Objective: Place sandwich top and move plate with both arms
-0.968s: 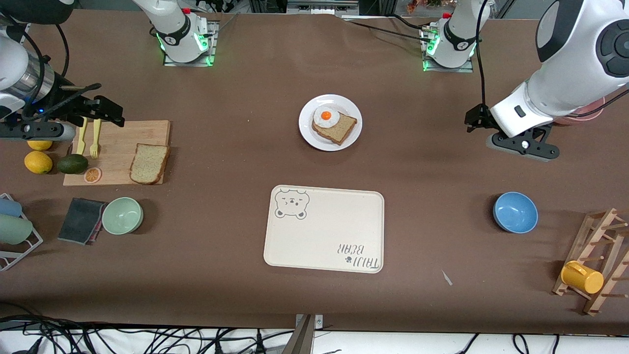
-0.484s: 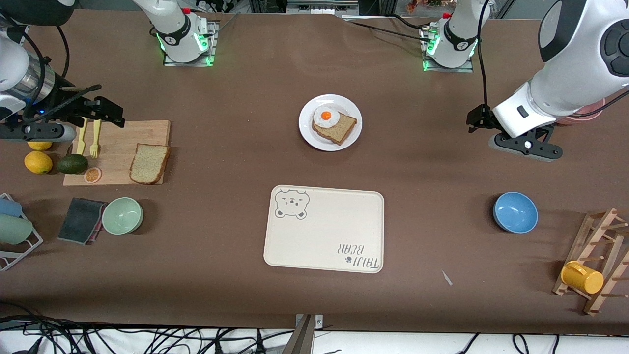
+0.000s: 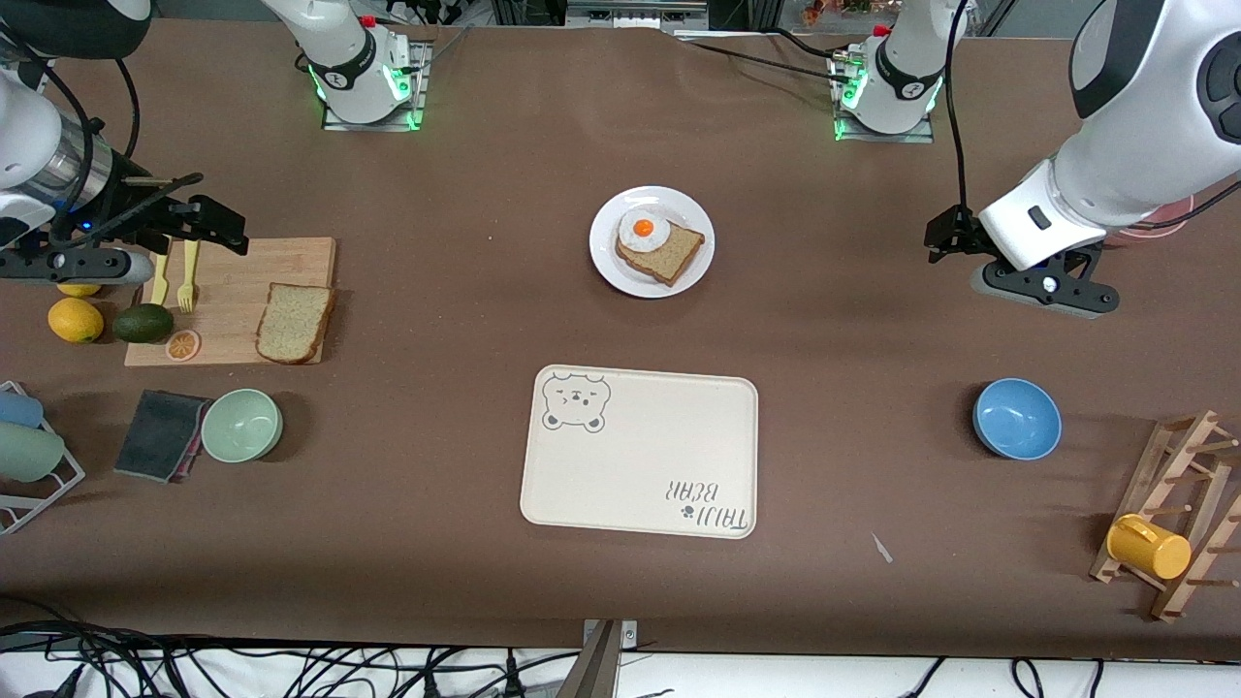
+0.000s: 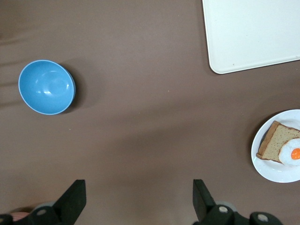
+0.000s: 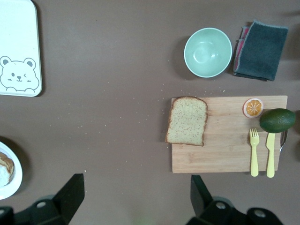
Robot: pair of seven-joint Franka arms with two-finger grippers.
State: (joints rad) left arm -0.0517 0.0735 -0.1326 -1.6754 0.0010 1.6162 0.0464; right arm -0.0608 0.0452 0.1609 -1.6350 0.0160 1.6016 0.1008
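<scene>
The sandwich top [image 3: 295, 323] lies flat on a wooden cutting board [image 3: 242, 281] toward the right arm's end of the table; it also shows in the right wrist view [image 5: 187, 121]. The white plate [image 3: 682, 205] sits mid-table with a darker bread slice [image 3: 676, 255] and a fried egg [image 3: 642, 231] on it; it also shows in the left wrist view [image 4: 272, 171]. My right gripper [image 3: 215, 223] [image 5: 136, 197] is open and empty, up over the board's edge. My left gripper [image 3: 942, 237] [image 4: 138, 199] is open and empty, over bare table toward the left arm's end.
A cream bear tray [image 3: 640, 451] lies nearer the front camera than the plate. A blue bowl [image 3: 1016, 418] and a wooden rack with a yellow cup [image 3: 1149, 548] stand at the left arm's end. A green bowl [image 3: 241, 425], dark cloth [image 3: 160, 433], avocado [image 3: 143, 323] and lemon [image 3: 75, 320] are near the board.
The left arm has drifted slightly toward its own end of the table. The right arm has shifted slightly. Nothing on the table has moved.
</scene>
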